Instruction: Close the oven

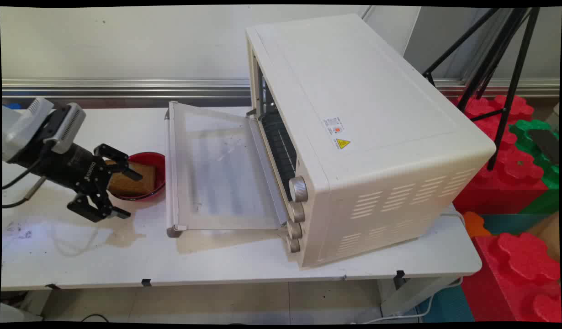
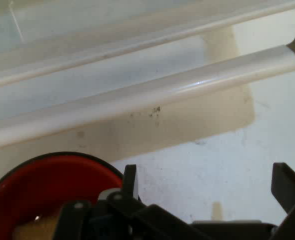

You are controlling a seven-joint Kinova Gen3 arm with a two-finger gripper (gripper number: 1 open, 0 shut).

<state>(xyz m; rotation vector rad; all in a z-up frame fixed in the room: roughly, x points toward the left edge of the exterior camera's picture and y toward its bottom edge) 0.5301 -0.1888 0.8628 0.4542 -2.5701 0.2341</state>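
Two black fingers of my pincer [image 1: 130,195] stand spread wide with nothing between them; in the hand view [image 2: 207,185] only bare white table [image 2: 222,165] shows in the gap. I hang low over the table's left part, tilted down and pointing towards the cream-coloured countertop oven [image 1: 354,137].

Nearest to me is the shallow red bowl [image 1: 148,180] with a brown square slice of toast [image 1: 134,183] lying in it. It sits on the table just beside the outer edge of the oven's glass door [image 1: 217,173], which is folded down flat. From the main view my upper finger crosses in front of the toast, but the hand view puts the bowl [image 2: 42,185] off to one side of that finger [image 2: 130,180], not inside my span. I cannot tell whether I touch its rim.

What matters here, as I judge it, is alignment and clearance. My opening is offset from the toast [image 2: 32,231], so any closing as I stand would meet air. The door's pale handle bar [image 2: 152,95] runs close ahead of me, and the bowl looks light enough to slide if nudged.
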